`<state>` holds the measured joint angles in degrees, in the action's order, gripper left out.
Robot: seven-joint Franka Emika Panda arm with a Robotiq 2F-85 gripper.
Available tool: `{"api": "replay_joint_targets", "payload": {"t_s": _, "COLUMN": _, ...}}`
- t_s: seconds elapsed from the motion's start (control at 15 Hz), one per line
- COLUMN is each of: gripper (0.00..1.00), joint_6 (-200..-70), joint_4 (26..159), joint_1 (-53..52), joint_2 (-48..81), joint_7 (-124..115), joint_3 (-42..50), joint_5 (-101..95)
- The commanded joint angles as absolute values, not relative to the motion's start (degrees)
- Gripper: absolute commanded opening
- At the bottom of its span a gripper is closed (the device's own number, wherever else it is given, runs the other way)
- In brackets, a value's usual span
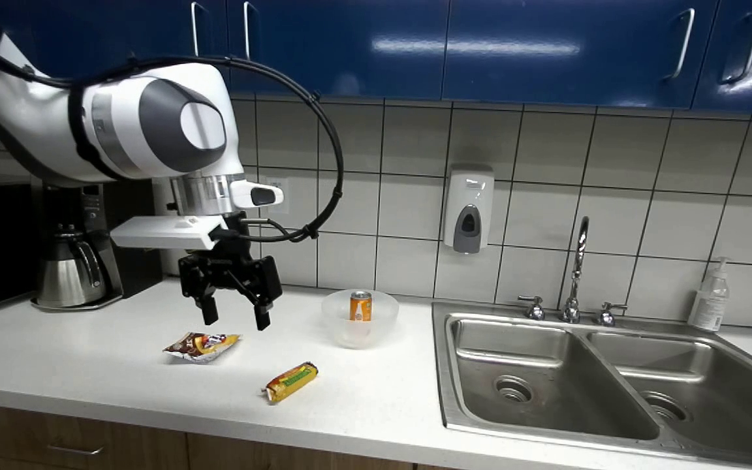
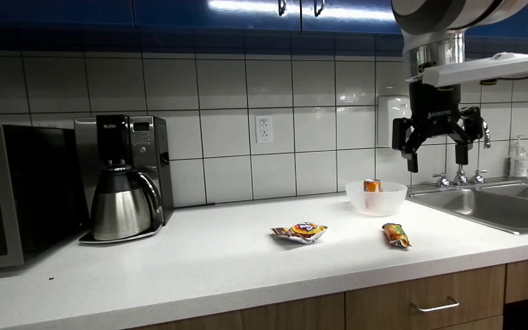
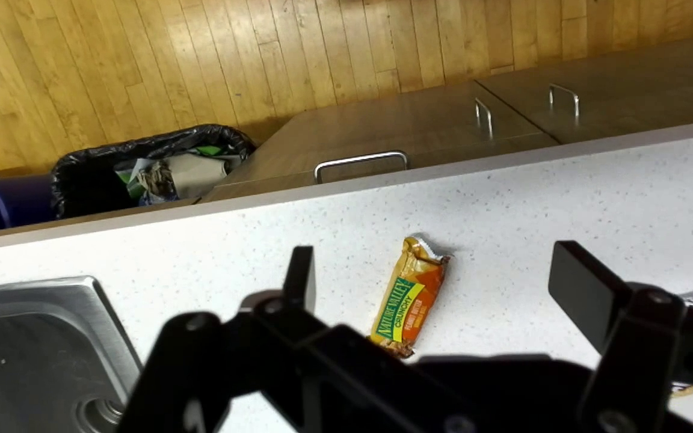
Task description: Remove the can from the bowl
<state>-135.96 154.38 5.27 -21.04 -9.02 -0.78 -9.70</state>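
Orange can (image 1: 361, 306), contained in white bowl (image 1: 337, 323) left of sink (image 1: 440, 372), wrapped bar (image 1: 292, 382) laid nearer, end effector (image 1: 236, 321) suspended, spread wide.

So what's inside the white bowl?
An upright orange can, its upper part clear. The translucent bowl blurs the can's lower part, and the bottom inside cannot be made out.

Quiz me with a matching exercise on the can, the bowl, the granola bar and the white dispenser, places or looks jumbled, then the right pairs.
1. can
2. bowl
3. granola bar
4. white dispenser

A. fixed to the tiled wall
B. upright, inside another listed thing
C. round and translucent
D. yellow and orange with green

Pairs: 1-B, 2-C, 3-D, 4-A
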Motion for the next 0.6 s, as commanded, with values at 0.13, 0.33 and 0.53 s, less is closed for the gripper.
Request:
{"api": "replay_joint_targets", "payload": {"t_s": 0.13, "gripper": 1.0, "joint_6": -140.6, "joint_4": 146.4, "joint_1": 7.9, "joint_2": -9.6, "joint_7": -8.3, "joint_3": 1.0, "joint_5": -13.8}}
{"api": "replay_joint_targets", "payload": {"t_s": 0.33, "gripper": 1.0, "joint_6": -142.9, "joint_4": 142.5, "joint_1": 8.4, "joint_2": -3.9, "joint_7": -7.9, "joint_3": 3.1, "joint_5": -14.3}}
{"api": "replay_joint_targets", "payload": {"t_s": 0.53, "gripper": 1.0, "joint_6": -144.5, "joint_4": 138.1, "joint_1": 8.3, "joint_2": 1.7, "joint_7": -7.2, "joint_3": 5.2, "joint_5": -13.6}}
